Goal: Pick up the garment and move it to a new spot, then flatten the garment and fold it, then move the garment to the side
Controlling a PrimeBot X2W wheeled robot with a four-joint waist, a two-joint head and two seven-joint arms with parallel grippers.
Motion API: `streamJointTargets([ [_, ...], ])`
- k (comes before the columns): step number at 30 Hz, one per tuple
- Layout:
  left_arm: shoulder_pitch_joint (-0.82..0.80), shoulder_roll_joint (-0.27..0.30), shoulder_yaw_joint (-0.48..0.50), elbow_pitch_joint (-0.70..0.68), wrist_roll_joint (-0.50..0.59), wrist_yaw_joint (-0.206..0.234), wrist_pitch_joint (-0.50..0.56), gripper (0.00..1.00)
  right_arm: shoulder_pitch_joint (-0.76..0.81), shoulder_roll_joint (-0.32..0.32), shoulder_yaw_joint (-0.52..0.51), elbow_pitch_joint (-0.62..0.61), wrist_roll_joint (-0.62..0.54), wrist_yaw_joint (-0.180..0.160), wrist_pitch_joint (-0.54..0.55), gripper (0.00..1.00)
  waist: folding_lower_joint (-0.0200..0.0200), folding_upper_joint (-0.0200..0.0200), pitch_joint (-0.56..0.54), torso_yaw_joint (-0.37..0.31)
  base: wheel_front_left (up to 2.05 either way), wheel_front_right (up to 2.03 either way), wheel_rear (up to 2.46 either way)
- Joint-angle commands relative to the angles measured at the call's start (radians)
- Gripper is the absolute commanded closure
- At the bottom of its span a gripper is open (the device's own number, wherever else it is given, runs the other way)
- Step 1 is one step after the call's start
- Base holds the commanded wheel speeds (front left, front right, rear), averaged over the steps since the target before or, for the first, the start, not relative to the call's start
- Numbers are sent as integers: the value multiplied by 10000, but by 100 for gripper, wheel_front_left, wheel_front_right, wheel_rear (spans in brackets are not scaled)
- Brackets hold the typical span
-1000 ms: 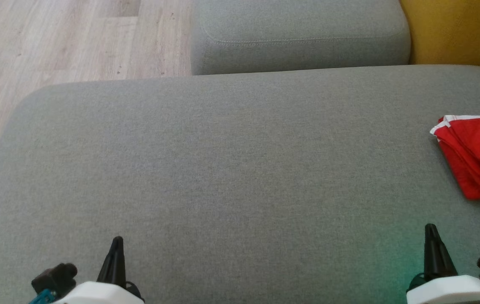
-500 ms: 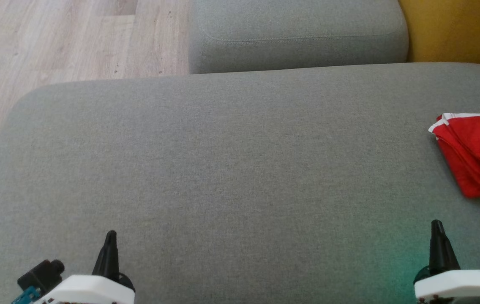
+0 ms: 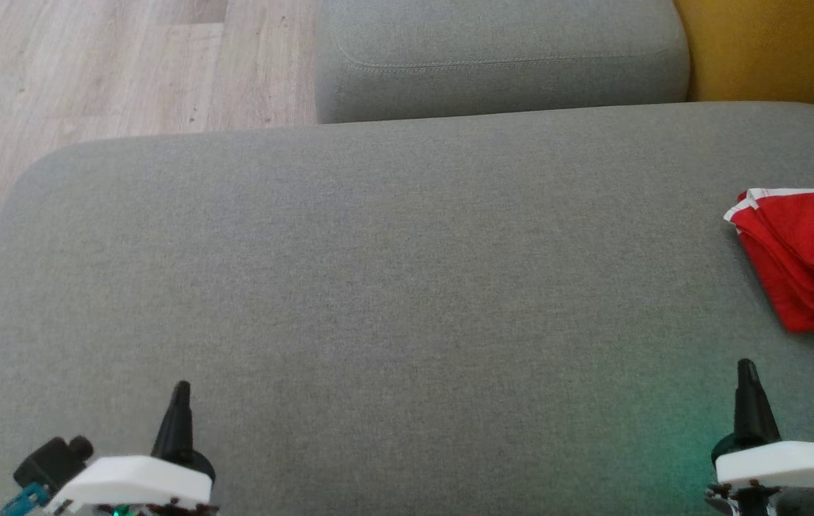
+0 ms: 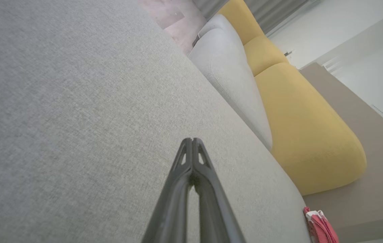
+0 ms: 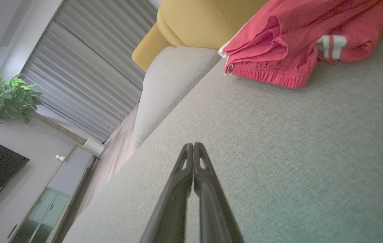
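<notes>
Sitting folded at the frame's right edge, the red garment [image 3: 805,265] looks parked aside, so left gripper [image 3: 180,390] and right gripper [image 3: 746,369] rest pinched closed, empty.

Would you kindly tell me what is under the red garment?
The red garment lies on the grey sofa cushion. Its folds cover the fabric directly beneath, so anything tucked under them cannot be seen.

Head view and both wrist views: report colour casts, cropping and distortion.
Head view: green glow on the grey cushion beside the right tool; red garment cropped by the right edge. Right wrist view: faint green tint on the cushion at lower right, scene tilted. Left wrist view: evenly lit, tilted, sharp.
</notes>
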Motion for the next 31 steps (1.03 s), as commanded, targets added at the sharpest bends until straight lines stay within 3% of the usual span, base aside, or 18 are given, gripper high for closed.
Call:
streamJointTargets([
  [1, -633, 111, 295, -276, -217, -75, 34, 100, -542, -51, 76, -367, 259, -4, 31, 100, 0, 0, 3, -3, 0, 0, 0],
  [31, -1251, 118, 928, -264, -3569, -410, 915, 100, -1140, -73, -17, -421, 3979, -5, 892, 100, 0, 0, 106, -144, 0, 0, 0],
])
